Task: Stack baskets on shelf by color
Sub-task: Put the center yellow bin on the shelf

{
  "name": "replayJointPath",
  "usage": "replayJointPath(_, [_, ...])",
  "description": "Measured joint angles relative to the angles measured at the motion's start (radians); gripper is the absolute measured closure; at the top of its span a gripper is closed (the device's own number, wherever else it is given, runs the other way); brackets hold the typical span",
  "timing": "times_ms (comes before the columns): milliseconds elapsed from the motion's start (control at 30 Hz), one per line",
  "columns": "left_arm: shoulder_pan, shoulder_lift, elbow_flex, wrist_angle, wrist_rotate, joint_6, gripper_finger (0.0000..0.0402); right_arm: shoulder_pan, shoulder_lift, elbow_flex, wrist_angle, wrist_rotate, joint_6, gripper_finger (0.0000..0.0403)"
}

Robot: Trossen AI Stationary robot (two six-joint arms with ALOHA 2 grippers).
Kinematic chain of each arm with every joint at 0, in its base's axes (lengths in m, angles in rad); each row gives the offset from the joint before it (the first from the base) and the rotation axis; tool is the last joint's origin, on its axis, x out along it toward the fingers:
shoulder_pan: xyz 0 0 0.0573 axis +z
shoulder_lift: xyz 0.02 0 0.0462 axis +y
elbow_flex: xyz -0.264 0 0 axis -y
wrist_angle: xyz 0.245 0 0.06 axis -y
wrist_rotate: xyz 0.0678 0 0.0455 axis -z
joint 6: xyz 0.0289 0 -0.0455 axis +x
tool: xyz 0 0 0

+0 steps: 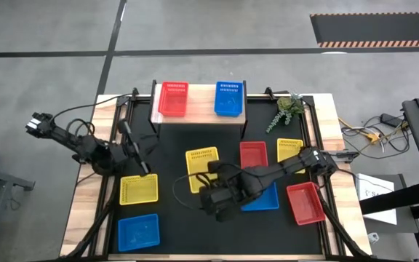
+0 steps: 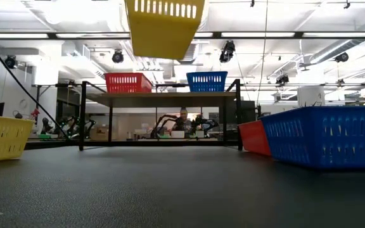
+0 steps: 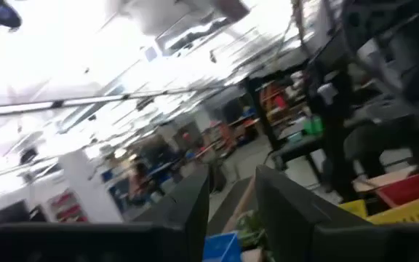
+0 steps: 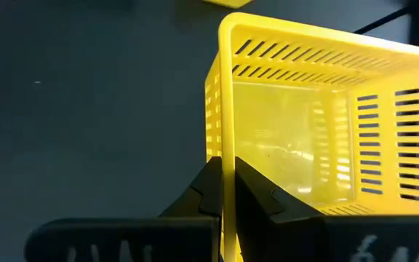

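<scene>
Gripping the wall of a yellow basket [image 4: 304,138], the right gripper [image 4: 224,189] has its fingers pinched narrow on the thin rim, one inside and one outside. The low view shows that basket [image 2: 164,25] hanging tilted, clear of the table [image 1: 173,240], in front of the shelf [image 1: 202,109]. On the shelf sit a red basket [image 1: 173,98] at one end and a blue basket [image 1: 228,98] toward the other, apart. Loose on the table: a second yellow [image 1: 138,189], a third yellow [image 1: 289,149], two reds [image 1: 253,154] [image 1: 305,202], a blue [image 1: 137,231], and another blue [image 1: 268,200] partly under the right arm. The left gripper [image 1: 148,145] waits near the shelf's left leg, fingers parted, holding nothing. Judged by looks: light, thin plastic, stiffest at the rolled rim, with perforated walls that likely flex under squeeze. A one-sided rim hold lets it swing and droop, so expect tilt on placing. Smooth plastic may slip; the middle of a long wall seems the best hold.
</scene>
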Motion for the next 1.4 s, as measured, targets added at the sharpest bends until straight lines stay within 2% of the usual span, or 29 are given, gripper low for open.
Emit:
replayJointPath(167, [0.0, 0.007, -0.001, -0.034, -0.091, -0.004, 0.0304, -0.058, -0.035, 0.0, 0.014, 0.039, -0.048, 0.0394])
replayJointPath(967, [0.0, -0.002, -0.002, -0.035, -0.092, 0.078, 0.0304, -0.426, -0.054, 0.006, 0.139, 0.047, -0.377, 0.0394])
replayJointPath(1167, [0.0, -0.004, -0.002, -0.035, -0.092, 0.078, 0.0304, -0.513, -0.054, 0.006, 0.166, -0.067, -0.404, 0.0394])
replayJointPath(1300, [0.0, -0.004, -0.002, -0.036, -0.092, 0.077, 0.0304, -0.554, -0.054, 0.006, 0.182, -0.089, -0.424, 0.0394])
replayJointPath(1400, [0.0, 0.001, -0.002, -0.036, -0.107, 0.077, 0.0304, -0.579, -0.054, 0.006, 0.199, -0.161, -0.435, 0.0394])
